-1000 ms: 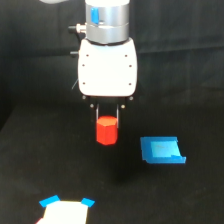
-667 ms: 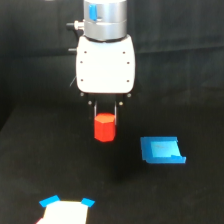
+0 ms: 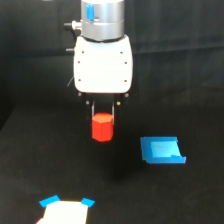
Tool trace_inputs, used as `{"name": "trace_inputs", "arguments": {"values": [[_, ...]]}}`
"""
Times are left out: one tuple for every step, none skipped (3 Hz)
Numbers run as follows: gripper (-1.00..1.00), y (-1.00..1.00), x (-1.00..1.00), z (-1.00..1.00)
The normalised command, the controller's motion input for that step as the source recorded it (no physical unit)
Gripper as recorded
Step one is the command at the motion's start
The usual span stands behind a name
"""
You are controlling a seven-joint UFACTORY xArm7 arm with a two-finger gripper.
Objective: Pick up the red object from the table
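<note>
The red object (image 3: 102, 127), a small red-orange hexagonal block, hangs upright in the middle of the exterior view, clear of the black table (image 3: 60, 170). My gripper (image 3: 103, 120) is shut on it, its dark fingers pressing the block's upper sides from left and right. Above the fingers sits the white gripper body, wider than the block, topped by the grey and blue wrist.
A flat blue tray-like piece (image 3: 162, 150) lies on the table to the exterior view's right of the block. At the bottom edge, left of centre, is a white sheet with blue corners (image 3: 66, 210). A dark backdrop stands behind the arm.
The gripper has risen with the red object held in it, lifting the block farther above the table. The blue tray-like piece and the white sheet have stayed put.
</note>
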Motion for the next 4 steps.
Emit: {"name": "trace_inputs", "arguments": {"values": [[-0.91, -0.04, -0.25, -0.21], [-1.00, 0.09, -0.17, -0.26], [-1.00, 0.25, -0.12, -0.07], [-0.46, 0.03, 0.01, -0.04]]}}
